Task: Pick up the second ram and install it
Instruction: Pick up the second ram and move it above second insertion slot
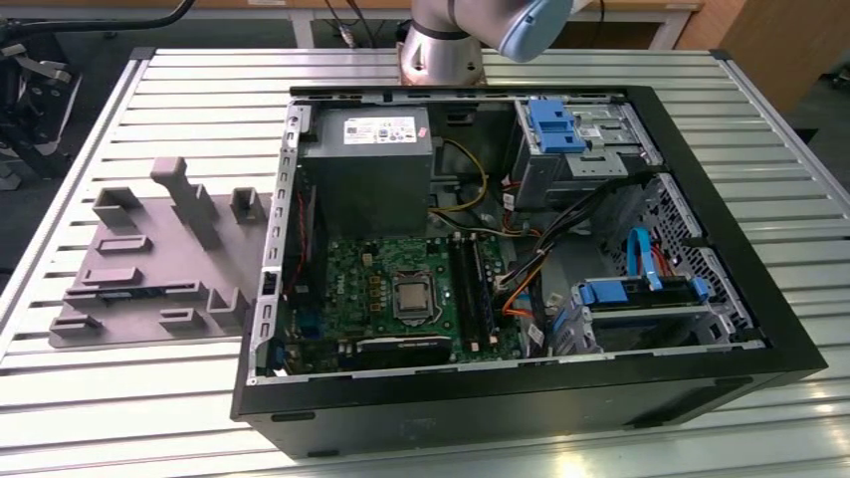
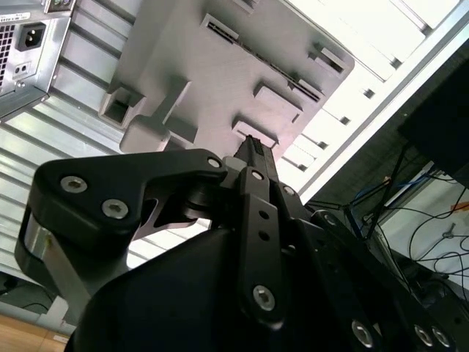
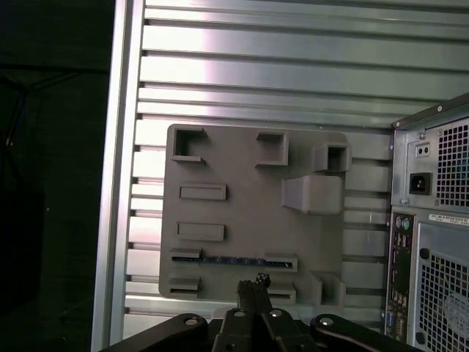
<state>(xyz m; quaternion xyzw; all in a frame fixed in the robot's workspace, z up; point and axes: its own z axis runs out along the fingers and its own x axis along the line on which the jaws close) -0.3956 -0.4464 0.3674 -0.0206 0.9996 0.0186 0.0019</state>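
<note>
A: Looking at the tool, how do its fingers stand?

B: Pressed together, tip against tip, with nothing pinched between them. The second wrist view shows the same tool edge-on, its dark fingers closed to one narrow point.

A: And the second ram?

B: It lies on edge in a long slot of the grey holder tray, a thin dark-blue strip between two grey end blocks. In the first wrist view the fingertips sit just beside that slot, over the tray's edge. Whether they touch the tray I cannot tell.

A: Where is the tray on the bench?

B: On the slatted aluminium top, at the exterior view's left, just beside the open computer case. There the ram shows as a bluish line toward the tray's near edge.

A: What's inside the case?

B: The grey power supply sits toward the far side, with the green motherboard nearer the camera. The black memory slots run along the board's edge toward the exterior view's right. Whether a stick already stands in one of them I cannot make out. Bright blue drive brackets sit in the far corner.

A: And the arm?

B: Its base stands at the bench's far side, behind the case.
</note>
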